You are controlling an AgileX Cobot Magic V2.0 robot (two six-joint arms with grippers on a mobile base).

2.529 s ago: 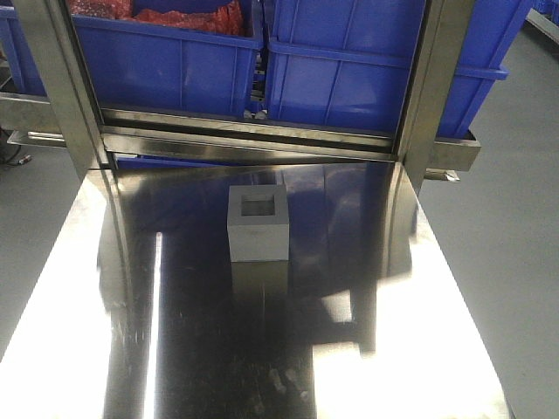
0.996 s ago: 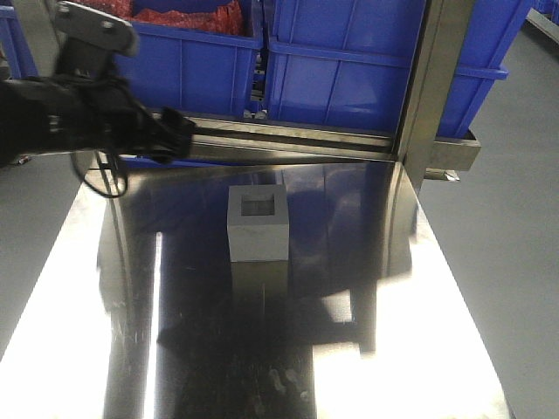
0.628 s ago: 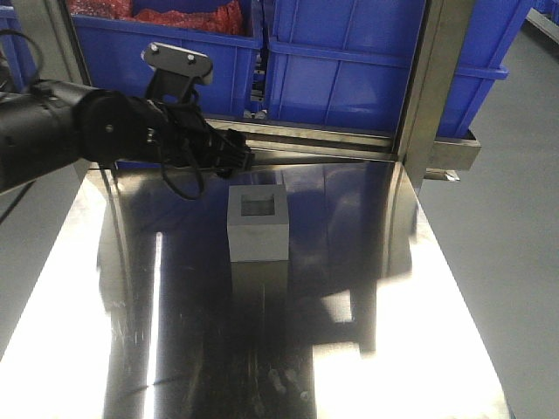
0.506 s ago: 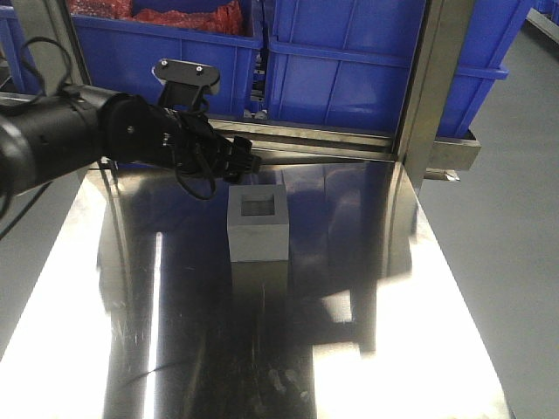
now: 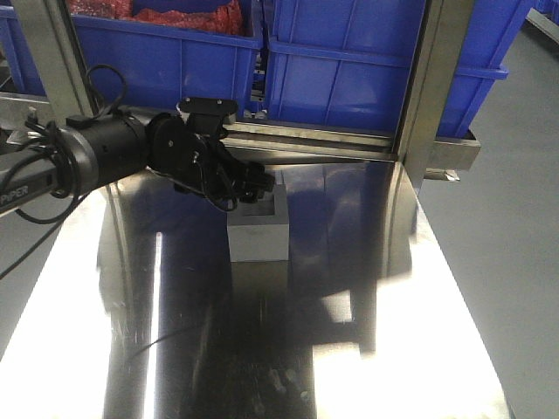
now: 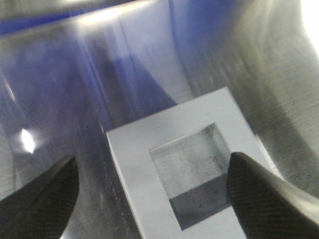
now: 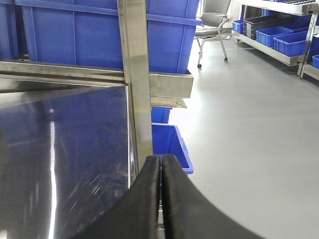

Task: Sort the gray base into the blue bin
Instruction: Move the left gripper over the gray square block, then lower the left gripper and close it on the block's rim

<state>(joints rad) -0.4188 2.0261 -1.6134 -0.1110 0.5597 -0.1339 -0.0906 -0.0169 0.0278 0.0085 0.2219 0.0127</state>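
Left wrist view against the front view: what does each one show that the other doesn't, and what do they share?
Only the left wrist view shows the gray base close up, its square recess low in the picture, with the left gripper open and its two dark fingers spread toward either side of the block. Only the front view shows the black left arm stretched over the table, the blue bins on the rack behind, and the steel posts. Both show the gray base sitting on the shiny steel table.

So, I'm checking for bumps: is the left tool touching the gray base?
Cannot tell. Left wrist view: open left tool straddles the gray base; one finger overlaps its edge.
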